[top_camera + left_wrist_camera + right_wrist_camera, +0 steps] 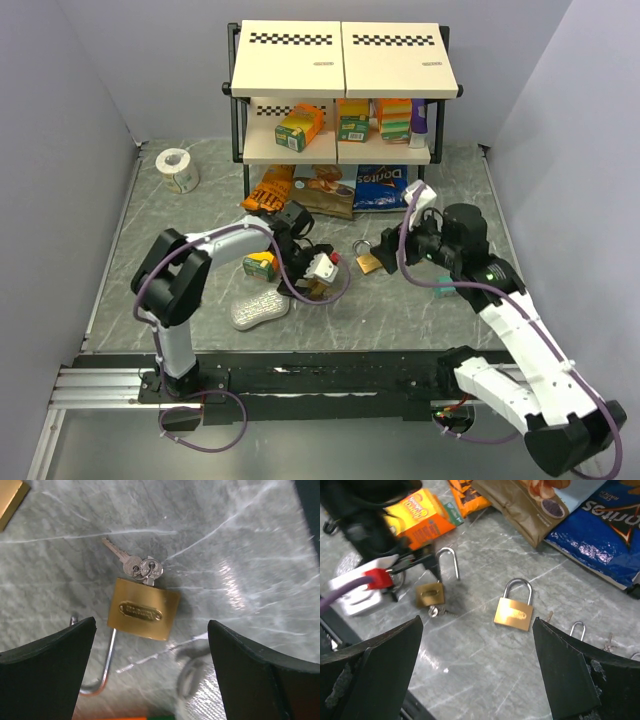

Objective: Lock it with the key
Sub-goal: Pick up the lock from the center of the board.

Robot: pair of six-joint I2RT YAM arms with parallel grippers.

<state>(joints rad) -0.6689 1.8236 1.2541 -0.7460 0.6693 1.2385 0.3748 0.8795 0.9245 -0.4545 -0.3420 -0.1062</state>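
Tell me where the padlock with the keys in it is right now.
The keyed padlock lies flat on the table, directly under the open left gripper in the left wrist view. The right wrist view shows the second padlock just to its right.

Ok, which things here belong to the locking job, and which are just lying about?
Job: open padlock, its keys, left gripper above it.
Lying about: second padlock, blue chip bag, orange box, tape roll, shelf.

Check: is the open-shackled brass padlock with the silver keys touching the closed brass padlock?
Apart. The right wrist view shows a strip of bare grey marbled table between the open-shackled brass padlock and the closed brass padlock.
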